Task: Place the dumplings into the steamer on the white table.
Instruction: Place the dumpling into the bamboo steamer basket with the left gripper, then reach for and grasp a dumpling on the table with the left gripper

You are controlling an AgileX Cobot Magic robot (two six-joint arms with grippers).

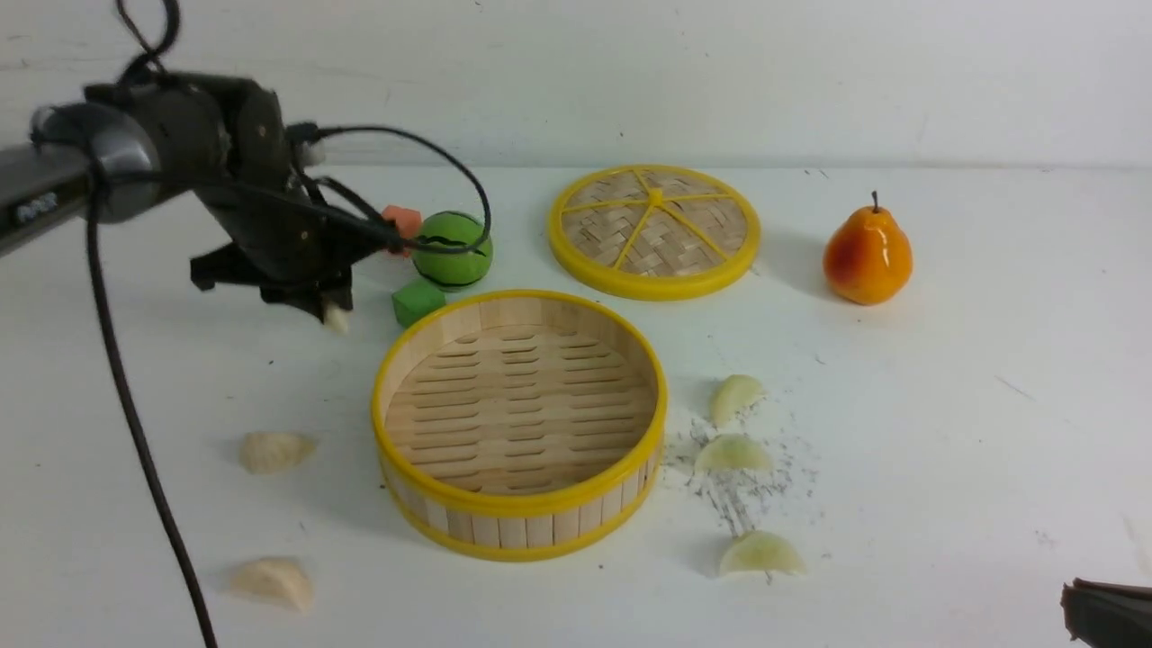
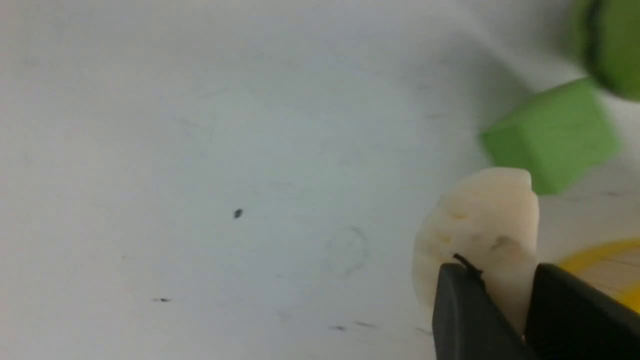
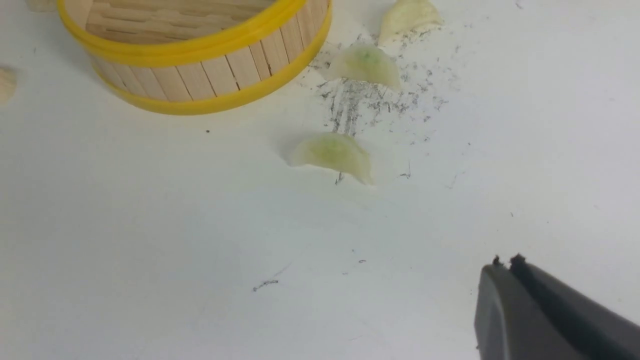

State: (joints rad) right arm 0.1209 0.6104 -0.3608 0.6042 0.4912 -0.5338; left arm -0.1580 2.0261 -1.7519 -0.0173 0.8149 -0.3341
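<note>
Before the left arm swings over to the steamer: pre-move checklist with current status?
1. Dumpling clamped in left gripper: ok.
2. Grip firm enough for the carry: cannot tell; most of the dumpling sticks out past the tips.
3. Steamer upright and empty: ok.
4. Lid off the steamer: ok, it lies behind it.
5. Left gripper over the steamer: not ok; it is outside the rim, by the green cube.
6. Right gripper out of the path: ok, shut, at the near right.
</note>
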